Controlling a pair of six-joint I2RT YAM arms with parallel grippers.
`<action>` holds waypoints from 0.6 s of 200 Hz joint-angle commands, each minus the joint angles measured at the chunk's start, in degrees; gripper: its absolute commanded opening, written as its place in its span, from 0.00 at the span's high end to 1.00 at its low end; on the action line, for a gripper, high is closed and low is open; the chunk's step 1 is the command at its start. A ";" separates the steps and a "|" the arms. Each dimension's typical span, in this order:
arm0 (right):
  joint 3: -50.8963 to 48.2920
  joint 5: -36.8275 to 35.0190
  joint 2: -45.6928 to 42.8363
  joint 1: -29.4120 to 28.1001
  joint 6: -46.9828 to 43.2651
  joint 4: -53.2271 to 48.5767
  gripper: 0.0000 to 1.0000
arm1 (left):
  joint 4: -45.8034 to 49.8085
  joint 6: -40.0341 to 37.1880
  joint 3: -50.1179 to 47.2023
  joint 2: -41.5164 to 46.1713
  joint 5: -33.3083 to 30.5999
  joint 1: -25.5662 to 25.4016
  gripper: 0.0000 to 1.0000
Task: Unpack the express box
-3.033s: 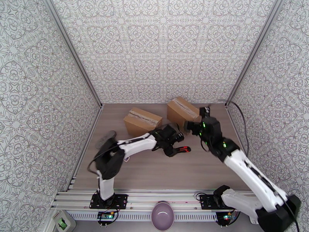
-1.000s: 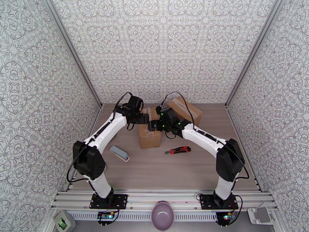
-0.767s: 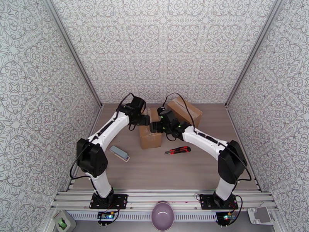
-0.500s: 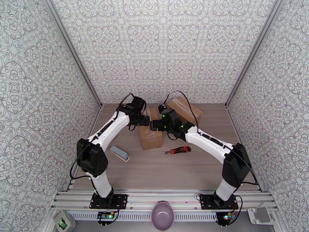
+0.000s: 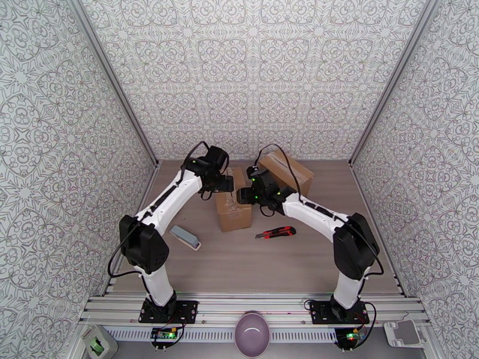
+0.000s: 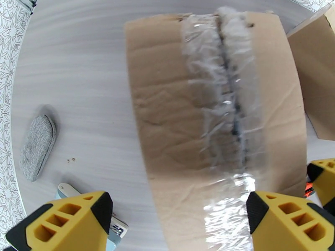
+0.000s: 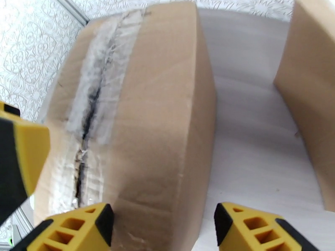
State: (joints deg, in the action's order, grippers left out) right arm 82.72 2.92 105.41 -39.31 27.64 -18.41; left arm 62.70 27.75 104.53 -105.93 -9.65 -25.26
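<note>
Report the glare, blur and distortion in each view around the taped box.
Left wrist: the tape on the box throws white glare and its near end is smeared; the table edge bows from lens distortion. Right wrist: the box is soft throughout, with the nearest corner blurriest. Top external: even light, sharp, no glare.

Both arms were extended forward and bent inward, their wrists close together above the taped box (image 5: 233, 213). The left gripper (image 6: 178, 212) hung over the box's top with its yellow fingers spread wide. The right gripper (image 7: 161, 220) straddled the box's right-hand top edge, jaws parted.
</note>
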 commanded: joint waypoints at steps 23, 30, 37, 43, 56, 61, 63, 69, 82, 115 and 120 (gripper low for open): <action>-0.44 3.28 2.73 -0.07 1.95 -0.04 0.35 | 3.13 2.71 2.26 -4.62 -1.69 -0.63 0.09; -0.62 3.20 2.64 -0.17 2.08 0.13 0.36 | 3.31 2.84 2.42 -5.03 -1.99 -0.73 0.09; -0.76 2.98 2.51 -0.24 2.11 0.19 0.36 | 3.52 2.96 2.42 -5.47 -2.50 -0.68 0.09; -0.80 2.74 2.35 -0.32 2.23 0.20 0.36 | 3.81 3.01 2.41 -5.70 -2.94 -0.75 0.09; -0.64 2.62 2.30 -0.50 2.16 0.16 0.36 | 4.32 3.23 2.45 -6.21 -3.94 -0.63 0.09; -0.48 2.65 2.35 -0.55 2.16 0.06 0.36 | 4.43 3.11 2.50 -6.42 -4.14 -0.67 0.09; -0.35 2.58 2.44 -0.58 2.16 0.01 0.36 | 4.45 3.11 2.52 -6.45 -4.21 -0.65 0.09; -0.13 2.24 2.52 -0.74 1.96 -0.40 0.36 | 4.64 2.94 2.62 -6.73 -4.64 -0.59 0.09; 0.87 0.79 2.62 -1.44 0.90 -1.49 0.36 | 5.42 2.41 3.30 -7.59 -5.78 -0.59 0.09; 1.81 -0.29 2.35 -2.61 0.31 -1.62 0.36 | 6.91 2.36 5.33 -9.71 -6.95 -0.85 0.07; 1.91 -0.20 2.39 -2.70 0.36 -1.54 0.36 | 6.76 2.48 5.49 -9.94 -6.53 -0.85 0.07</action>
State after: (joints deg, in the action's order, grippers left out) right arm 83.15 3.22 106.24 -40.42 28.95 -18.04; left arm 66.46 29.93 108.36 -113.40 -14.52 -25.52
